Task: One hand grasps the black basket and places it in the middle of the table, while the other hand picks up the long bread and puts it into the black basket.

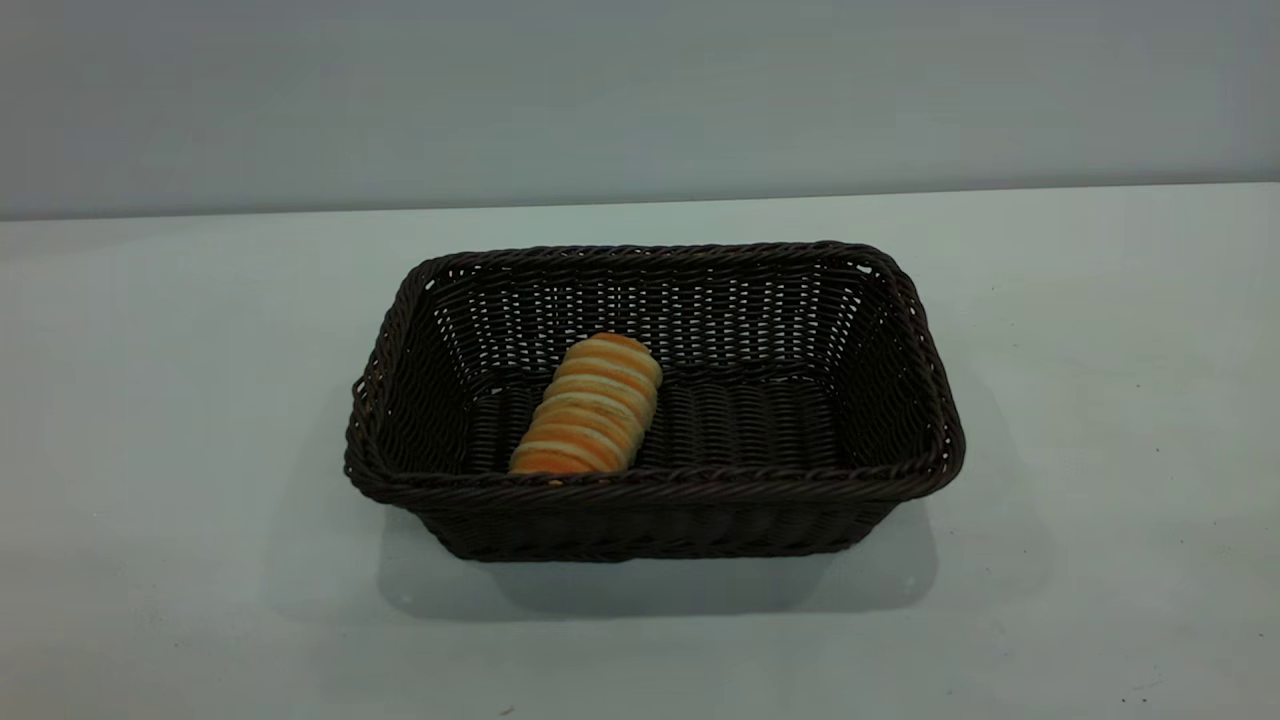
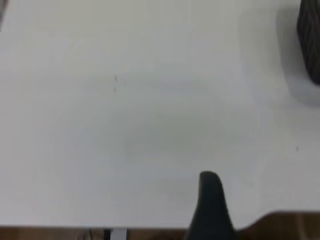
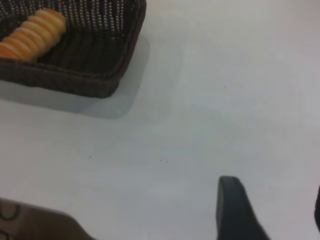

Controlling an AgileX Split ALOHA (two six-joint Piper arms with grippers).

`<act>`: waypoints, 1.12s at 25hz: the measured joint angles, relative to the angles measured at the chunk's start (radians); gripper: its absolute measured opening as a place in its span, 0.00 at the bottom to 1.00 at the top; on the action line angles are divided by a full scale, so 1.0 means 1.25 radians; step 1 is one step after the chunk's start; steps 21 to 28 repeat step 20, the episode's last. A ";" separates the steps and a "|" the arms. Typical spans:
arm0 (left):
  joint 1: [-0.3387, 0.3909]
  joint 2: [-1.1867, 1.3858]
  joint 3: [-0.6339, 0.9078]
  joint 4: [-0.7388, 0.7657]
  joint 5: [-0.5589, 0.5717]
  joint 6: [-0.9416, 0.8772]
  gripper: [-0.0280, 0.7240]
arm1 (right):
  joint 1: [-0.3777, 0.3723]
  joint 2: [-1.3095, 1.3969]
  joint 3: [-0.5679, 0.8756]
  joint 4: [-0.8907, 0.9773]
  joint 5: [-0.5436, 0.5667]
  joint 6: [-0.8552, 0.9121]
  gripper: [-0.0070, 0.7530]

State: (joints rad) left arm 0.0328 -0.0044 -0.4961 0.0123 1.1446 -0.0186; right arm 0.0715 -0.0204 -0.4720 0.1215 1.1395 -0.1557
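Neither tool is seen whole: one black finger (image 2: 210,205) of the left, one (image 3: 232,210) of the right, over bare white table (image 1: 1100,400); left open, right partly open. Striped golden oblong bread roll (image 1: 590,405) lies inside dark woven wicker basket (image 1: 655,485), toward nine o'clock. Task judged complete; arms best kept withdrawn, basket undisturbed.
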 joint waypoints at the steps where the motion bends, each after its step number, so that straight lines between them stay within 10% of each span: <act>1: 0.002 -0.009 0.000 0.000 0.003 0.000 0.82 | 0.000 0.000 0.000 0.000 0.000 0.000 0.53; 28: 0.003 -0.014 0.000 0.000 0.006 0.000 0.82 | 0.000 0.000 0.000 0.002 0.000 0.000 0.53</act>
